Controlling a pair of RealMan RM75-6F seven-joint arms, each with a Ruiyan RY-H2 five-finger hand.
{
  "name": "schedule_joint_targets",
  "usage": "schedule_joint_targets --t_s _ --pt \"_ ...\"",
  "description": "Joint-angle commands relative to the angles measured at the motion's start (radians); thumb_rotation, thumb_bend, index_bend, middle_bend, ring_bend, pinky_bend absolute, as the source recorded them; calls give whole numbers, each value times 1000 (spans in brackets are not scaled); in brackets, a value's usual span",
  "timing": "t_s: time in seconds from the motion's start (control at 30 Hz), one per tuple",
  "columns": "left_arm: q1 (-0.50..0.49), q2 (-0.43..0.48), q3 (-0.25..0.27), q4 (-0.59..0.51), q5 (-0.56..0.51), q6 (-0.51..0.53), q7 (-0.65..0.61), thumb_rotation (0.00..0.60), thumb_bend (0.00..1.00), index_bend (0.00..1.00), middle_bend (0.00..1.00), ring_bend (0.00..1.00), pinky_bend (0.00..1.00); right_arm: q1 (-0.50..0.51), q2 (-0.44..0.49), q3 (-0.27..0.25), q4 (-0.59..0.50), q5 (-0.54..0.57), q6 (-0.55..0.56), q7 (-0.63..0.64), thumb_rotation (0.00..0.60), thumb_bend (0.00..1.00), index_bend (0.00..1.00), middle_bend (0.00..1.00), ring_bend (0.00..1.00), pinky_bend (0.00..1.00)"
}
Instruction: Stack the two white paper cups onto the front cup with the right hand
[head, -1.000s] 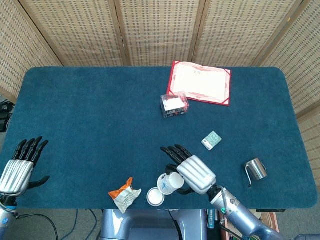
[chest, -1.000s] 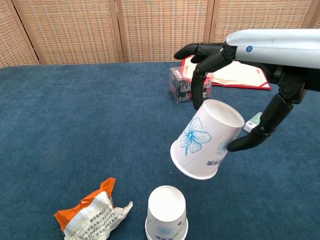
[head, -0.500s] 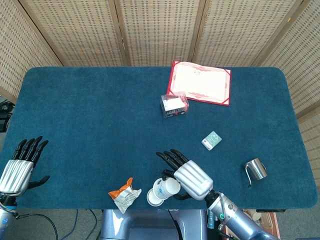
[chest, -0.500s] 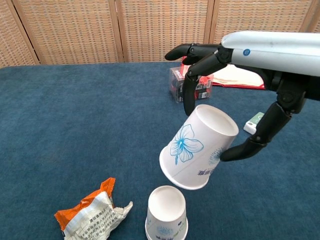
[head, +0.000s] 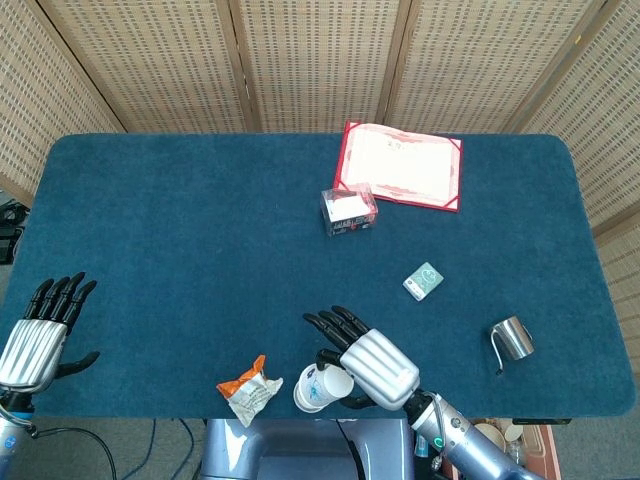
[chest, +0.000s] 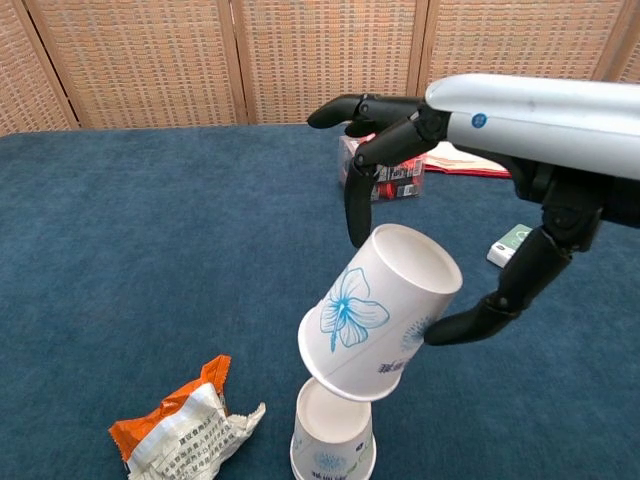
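My right hand (chest: 470, 130) (head: 372, 364) holds a white paper cup (chest: 378, 312) (head: 328, 384) with a blue flower print, tilted, between thumb and fingers. The cup's open mouth hangs just over the closed base of the front cup (chest: 333, 434) (head: 306, 396), which stands upside down at the table's front edge. Whether the two cups touch I cannot tell. My left hand (head: 38, 334) rests open at the table's front left corner, holding nothing.
A crumpled orange and white snack wrapper (chest: 185, 425) (head: 250, 388) lies left of the front cup. A small clear box (head: 348, 210), a red-edged certificate folder (head: 402, 165), a small green packet (head: 424, 281) and a steel cup (head: 512, 339) lie farther off.
My right hand has carried the flowered cup leftward, from right of the front cup to directly above its base. The left hand has stayed still.
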Motion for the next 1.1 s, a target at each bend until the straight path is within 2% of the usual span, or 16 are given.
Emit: schedule_joint_targets --t_s 0.03,1.1 --pt "0 1 0 0 1 1 -2 600 166 0 0 0 0 -1 -14 0 7 7 -8 -9 600 65 478 74 0 0" --pt "2 3 -1 2 2 4 -8 600 166 0 0 0 0 -10 -118 -3 65 29 -40 -69 600 65 478 72 0 0"
